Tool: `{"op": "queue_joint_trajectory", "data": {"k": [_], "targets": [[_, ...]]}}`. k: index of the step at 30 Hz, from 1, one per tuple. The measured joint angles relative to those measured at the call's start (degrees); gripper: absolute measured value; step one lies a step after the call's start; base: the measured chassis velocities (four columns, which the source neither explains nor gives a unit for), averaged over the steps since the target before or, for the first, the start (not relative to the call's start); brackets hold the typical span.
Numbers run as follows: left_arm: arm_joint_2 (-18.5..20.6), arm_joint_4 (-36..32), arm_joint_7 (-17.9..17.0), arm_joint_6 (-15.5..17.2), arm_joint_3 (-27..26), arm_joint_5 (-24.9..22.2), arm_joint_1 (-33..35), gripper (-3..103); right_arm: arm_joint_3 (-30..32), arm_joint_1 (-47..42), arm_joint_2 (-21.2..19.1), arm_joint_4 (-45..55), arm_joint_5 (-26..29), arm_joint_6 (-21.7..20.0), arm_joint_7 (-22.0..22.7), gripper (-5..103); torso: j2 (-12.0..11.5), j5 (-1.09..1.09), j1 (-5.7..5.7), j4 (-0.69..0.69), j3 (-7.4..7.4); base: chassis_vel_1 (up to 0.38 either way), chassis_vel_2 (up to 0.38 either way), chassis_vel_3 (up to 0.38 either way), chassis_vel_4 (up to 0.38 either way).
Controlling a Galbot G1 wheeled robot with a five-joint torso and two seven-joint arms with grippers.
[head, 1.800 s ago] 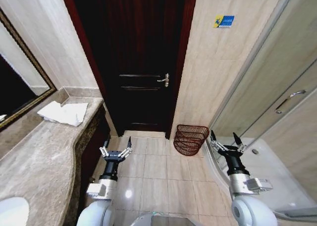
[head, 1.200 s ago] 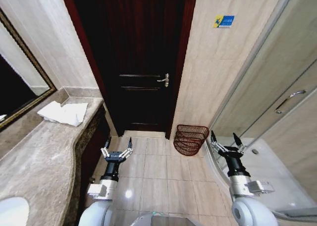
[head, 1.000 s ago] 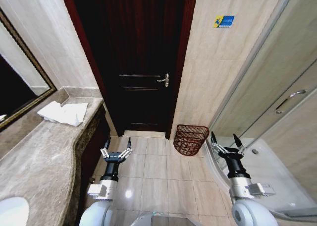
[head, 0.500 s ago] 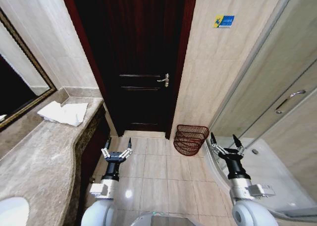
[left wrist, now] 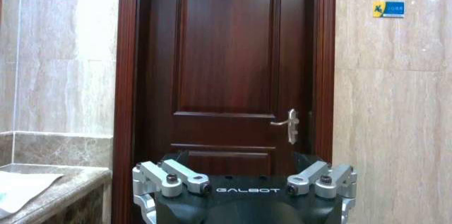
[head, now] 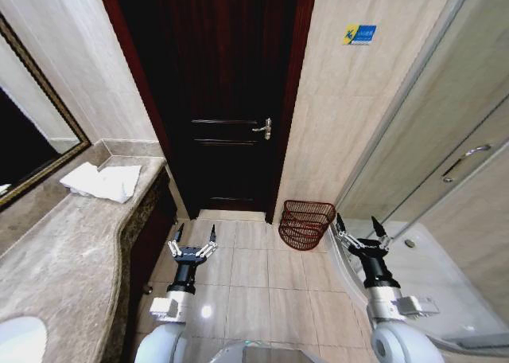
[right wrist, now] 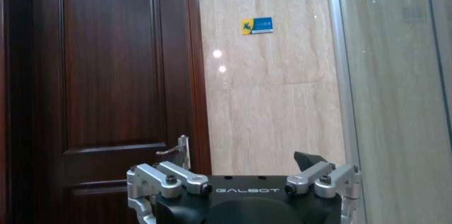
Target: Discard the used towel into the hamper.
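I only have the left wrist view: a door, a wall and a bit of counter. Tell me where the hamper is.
Observer: The hamper stands on the floor tiles by the wall, just right of the dark door, ahead of the robot.
Operator: Give me the towel's spot next.
Observer: A white towel lies crumpled on the stone counter at the robot's left, near the far end, beside the mirror.
Operator: Report both grippers.
Observer: The left gripper hangs over the floor beside the counter edge, fingers spread, holding nothing. The right gripper hangs just right of the hamper, also open and empty.
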Motion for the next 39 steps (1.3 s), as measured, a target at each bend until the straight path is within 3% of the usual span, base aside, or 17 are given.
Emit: {"op": "queue_joint_trajectory", "data": {"k": [31, 39], "targets": [[0.0, -3.74, 0.03, -0.87, 1.08, -0.64, 2.98, 98, 0.04, -0.18, -1.85, 2.31, 0.06, 0.0, -0.51, 100, 0.0, 0.0, 0.0, 0.0, 0.0, 0.0, 0.0, 0.0, 0.0], [0.01, -3.83, -0.09, -1.18, 0.91, -0.93, 3.09, 98, 0.23, -1.14, -0.04, 2.11, -0.16, 1.77, -0.93, 100, 0.02, 0.0, -0.03, -0.01, -0.01, -0.042, 0.045, 0.055, -0.042]]}}
